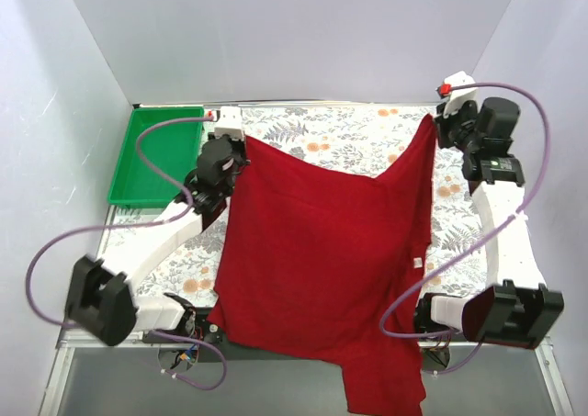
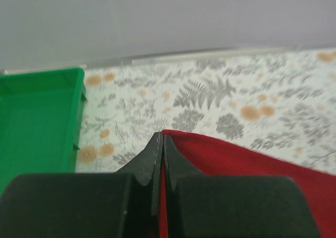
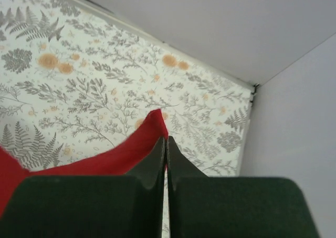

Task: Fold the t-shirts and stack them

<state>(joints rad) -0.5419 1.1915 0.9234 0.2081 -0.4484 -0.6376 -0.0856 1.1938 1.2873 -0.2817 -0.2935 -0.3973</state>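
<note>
Soft, diffuse light fills the pale-walled enclosure in the top external view. The dark red t-shirt [image 1: 322, 251] and green tray [image 1: 156, 159] show saturated and sharp, with only faint, soft-edged shadows on the floral tablecloth [image 1: 349, 136]. In the wrist views the left gripper [image 2: 160, 143] and right gripper [image 3: 166, 146] loom dark and slightly blurred up close, the print behind them mildly hazy

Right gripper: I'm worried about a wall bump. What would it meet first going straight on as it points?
Shut on a corner of the t-shirt, the right gripper aims toward the far right corner: probably the back wall first. Depth is unclear.
</note>
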